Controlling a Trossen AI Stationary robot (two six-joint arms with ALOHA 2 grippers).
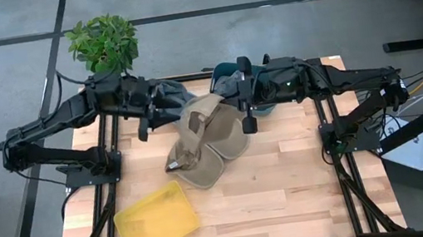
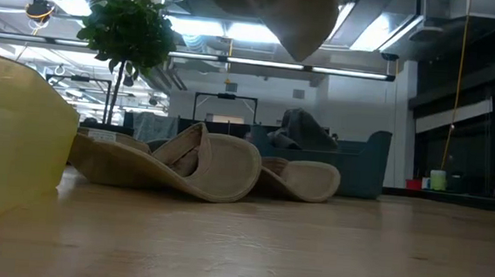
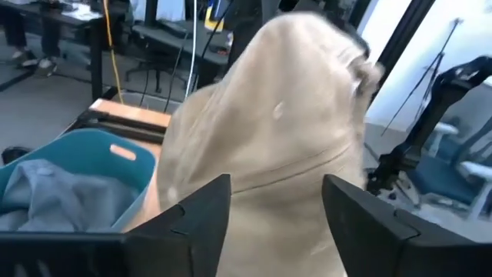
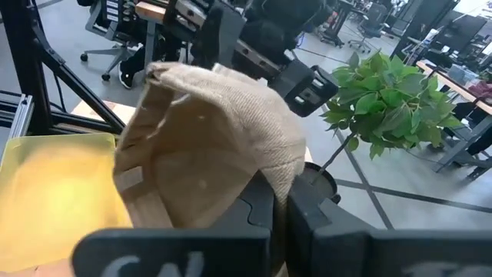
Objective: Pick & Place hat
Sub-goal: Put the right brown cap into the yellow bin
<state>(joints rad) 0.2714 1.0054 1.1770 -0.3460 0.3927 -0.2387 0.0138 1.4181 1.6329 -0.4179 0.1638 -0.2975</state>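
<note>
**Tan hat up in the air between two arms**

The right gripper [image 4: 280, 204] has its jaws pinched on a tan hat [image 1: 201, 117], lifted above the table's [image 1: 290, 191] back middle. The left gripper [image 3: 275, 201] stands spread just beside the cloth, holding nothing. I'd say the left gripper should close on the hat, and then the right one let go. Two more hats [image 2: 202, 166] lie flat; one tray, one teal bin [image 3: 92, 165], one plant [image 1: 103, 42].
</note>
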